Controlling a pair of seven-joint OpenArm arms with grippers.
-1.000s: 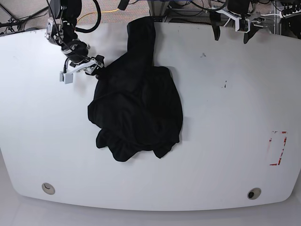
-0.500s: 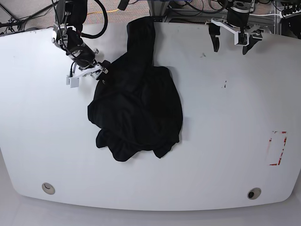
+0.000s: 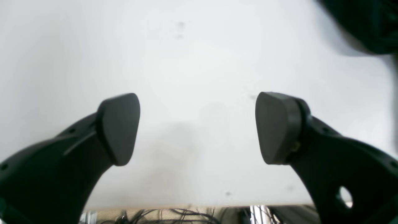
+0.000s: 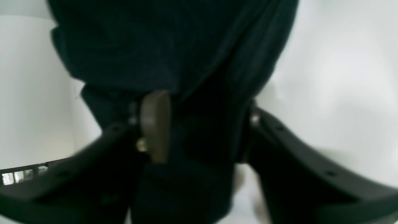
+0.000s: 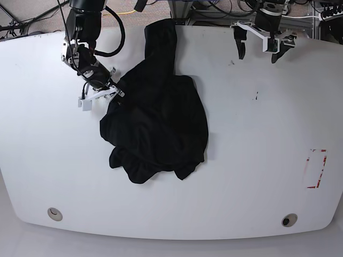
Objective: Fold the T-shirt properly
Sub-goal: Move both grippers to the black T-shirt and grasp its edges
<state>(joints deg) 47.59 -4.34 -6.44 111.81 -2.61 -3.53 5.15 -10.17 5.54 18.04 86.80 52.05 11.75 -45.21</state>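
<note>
- Lying crumpled on the white table [image 5: 257, 160], left of centre in the base view, is the black T-shirt [image 5: 158, 123], with one narrow part reaching the far edge.
- Pressing against the cloth's upper left edge is the right gripper [image 5: 110, 91]; in its wrist view the jaws are standing part-way apart with dark fabric [image 4: 174, 62] bunched between them, though a firm grip is not clear.
- Hanging over bare table near the far edge is the left gripper [image 5: 258, 48], well apart from the shirt, its jaws standing wide with nothing between them.
</note>
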